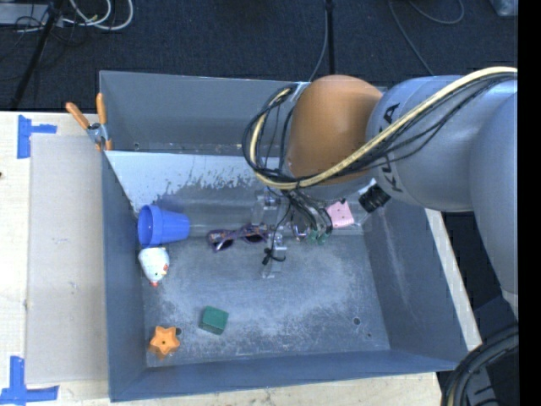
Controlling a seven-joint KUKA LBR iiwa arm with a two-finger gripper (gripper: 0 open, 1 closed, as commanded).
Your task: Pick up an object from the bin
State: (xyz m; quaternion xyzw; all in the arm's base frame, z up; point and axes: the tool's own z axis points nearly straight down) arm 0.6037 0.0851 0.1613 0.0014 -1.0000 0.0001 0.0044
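In the middle of the bin (338, 311), the pincer (271, 259) is hanging low just beside the sunglasses (226, 240), likely positioned for a grasp; clenched or released, I cannot tell.

Dark purple sunglasses (230, 238), lying flat, bin (123, 311) centre

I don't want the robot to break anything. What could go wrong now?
The gripper hangs low right beside the dark sunglasses in the middle of the bin, so it might push them aside instead of catching them. They look thin and lie flat, so they could slip. The small pink thing sits close under the arm and might get knocked.
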